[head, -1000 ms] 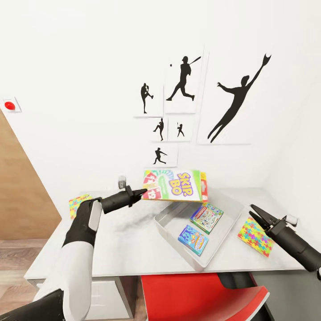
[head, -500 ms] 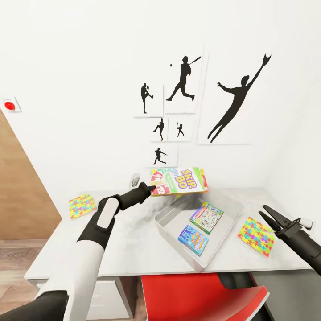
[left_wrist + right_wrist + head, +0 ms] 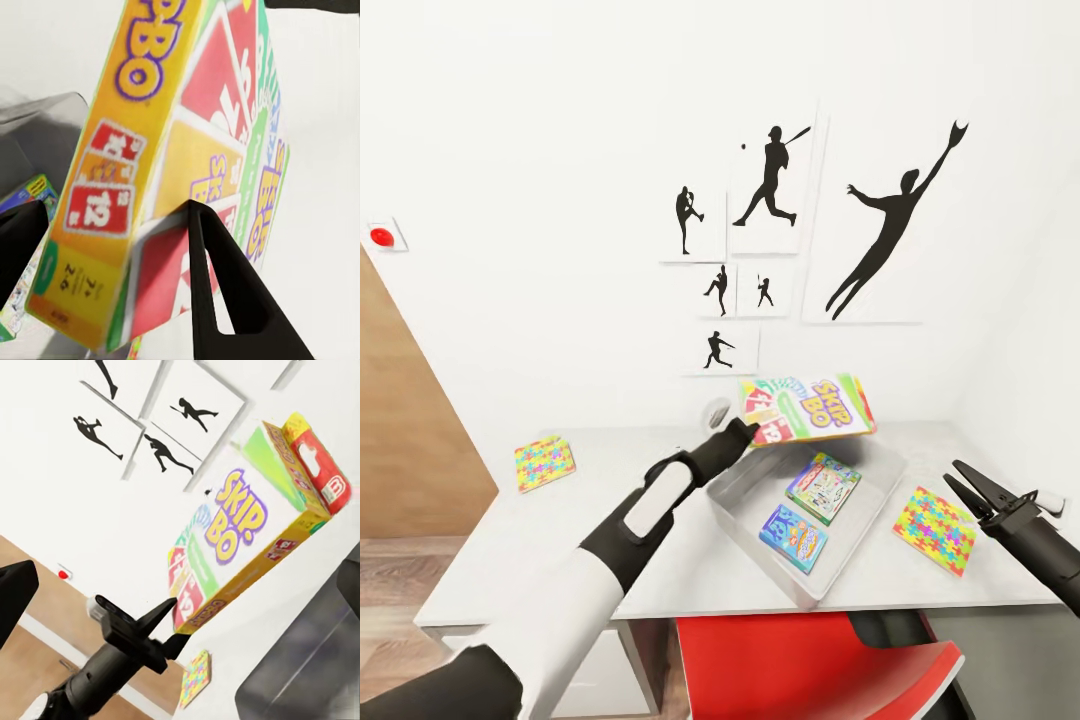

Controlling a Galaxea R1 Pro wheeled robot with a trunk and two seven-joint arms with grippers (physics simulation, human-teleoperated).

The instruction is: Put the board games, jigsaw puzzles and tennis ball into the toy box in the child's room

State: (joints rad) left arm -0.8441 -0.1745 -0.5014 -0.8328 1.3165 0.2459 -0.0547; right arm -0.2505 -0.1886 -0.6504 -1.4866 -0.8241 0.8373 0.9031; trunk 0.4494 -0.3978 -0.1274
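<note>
My left gripper [image 3: 748, 430] is shut on an edge of the "SKIP-BO" board game [image 3: 808, 408], holding it tilted in the air above the far end of the toy box [image 3: 738, 514]. The left wrist view has its dark fingers [image 3: 217, 292] clamping the box [image 3: 165, 150]. Inside the toy box lie a pastel board game [image 3: 823, 487] and a smaller blue one [image 3: 794, 537]. One jigsaw puzzle [image 3: 934, 529] rests on the table [image 3: 650, 550] right of the toy box, another [image 3: 544, 462] at the far left. My right gripper [image 3: 968, 490] hovers open above the right puzzle.
A red chair [image 3: 820, 668] sits close under the table's front edge. The white wall behind carries black baseball silhouette pictures [image 3: 765, 190]. A wooden panel [image 3: 410, 420] stands at the left.
My left arm has carried the SKIP-BO box to the right, from left of the toy box to above its far end. The right gripper has drifted slightly right.
</note>
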